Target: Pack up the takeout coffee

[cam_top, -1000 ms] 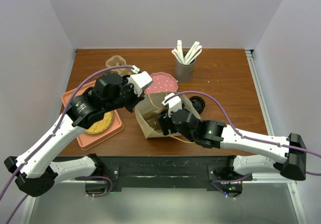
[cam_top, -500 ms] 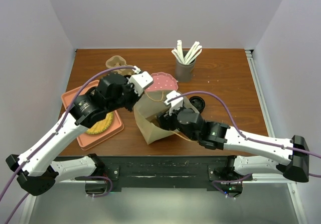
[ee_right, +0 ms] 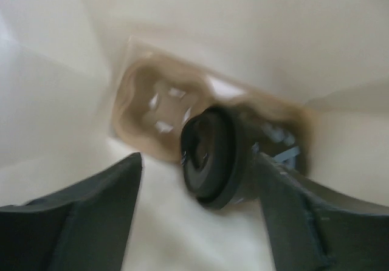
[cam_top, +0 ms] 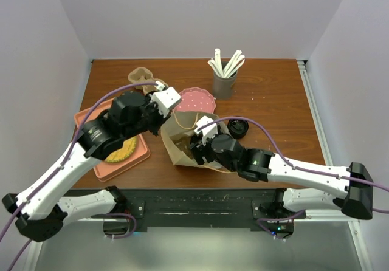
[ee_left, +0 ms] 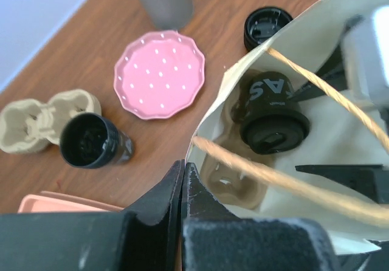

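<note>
left end effector is pressed together, pinching the rim of the paper bag. the bag stands open near the middle of the tabletop.

right end effector is down inside the bag, fingers spread wide.

the lidded coffee cup lies tipped over on a cardboard cup carrier at the bottom of the bag, with the slot beside it free. the cup lies between the spread fingers; i cannot tell whether they touch it.

on the tabletop outside the bag i see a lidless black cup, a pink plate, a second carrier and a loose lid.
</note>
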Motion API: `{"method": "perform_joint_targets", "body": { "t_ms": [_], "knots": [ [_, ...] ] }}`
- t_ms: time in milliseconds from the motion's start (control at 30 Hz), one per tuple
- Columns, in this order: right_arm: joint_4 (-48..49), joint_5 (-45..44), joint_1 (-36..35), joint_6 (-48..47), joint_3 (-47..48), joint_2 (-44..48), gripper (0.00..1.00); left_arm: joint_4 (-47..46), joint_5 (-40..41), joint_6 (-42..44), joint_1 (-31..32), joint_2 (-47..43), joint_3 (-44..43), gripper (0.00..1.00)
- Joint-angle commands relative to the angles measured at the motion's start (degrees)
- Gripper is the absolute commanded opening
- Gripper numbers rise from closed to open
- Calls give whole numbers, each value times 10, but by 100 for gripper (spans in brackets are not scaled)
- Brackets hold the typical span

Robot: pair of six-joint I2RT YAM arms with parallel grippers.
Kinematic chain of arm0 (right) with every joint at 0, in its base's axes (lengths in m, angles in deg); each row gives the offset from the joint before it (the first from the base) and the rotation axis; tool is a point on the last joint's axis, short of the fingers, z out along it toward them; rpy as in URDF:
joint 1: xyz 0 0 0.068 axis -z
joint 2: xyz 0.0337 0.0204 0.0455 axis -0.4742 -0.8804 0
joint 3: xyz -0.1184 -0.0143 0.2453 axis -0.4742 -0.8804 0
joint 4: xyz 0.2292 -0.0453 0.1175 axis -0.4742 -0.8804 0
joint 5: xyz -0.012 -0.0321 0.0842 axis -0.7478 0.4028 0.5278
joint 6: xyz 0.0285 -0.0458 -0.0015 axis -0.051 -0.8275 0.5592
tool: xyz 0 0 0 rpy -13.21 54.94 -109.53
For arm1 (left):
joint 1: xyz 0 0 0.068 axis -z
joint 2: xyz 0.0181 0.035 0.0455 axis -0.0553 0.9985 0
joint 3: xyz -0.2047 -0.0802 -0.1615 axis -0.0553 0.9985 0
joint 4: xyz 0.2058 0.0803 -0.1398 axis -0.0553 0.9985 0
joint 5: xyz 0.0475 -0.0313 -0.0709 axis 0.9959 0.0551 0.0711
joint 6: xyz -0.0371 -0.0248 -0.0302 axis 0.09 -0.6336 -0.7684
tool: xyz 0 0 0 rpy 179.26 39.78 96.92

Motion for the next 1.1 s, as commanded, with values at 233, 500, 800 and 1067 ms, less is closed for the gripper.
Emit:
{"method": "perform_joint_targets", "body": {
  "t_ms": [233, 500, 800, 1067],
  "knots": [
    [8, -80, -2, 46, 40, -47, 84, -84, 24, 77, 31, -60, 44, 0],
    [26, -85, -2, 75, 36, -83, 87, -56, 61, 125, 42, -56, 31, 0],
    [20, -108, -2, 89, 69, -150, 88, -53, 39, 109, 43, -54, 19, 0],
    [43, -109, -2, 104, 78, -183, 91, -52, 15, 84, 42, -59, 21, 0]
  ]
}}
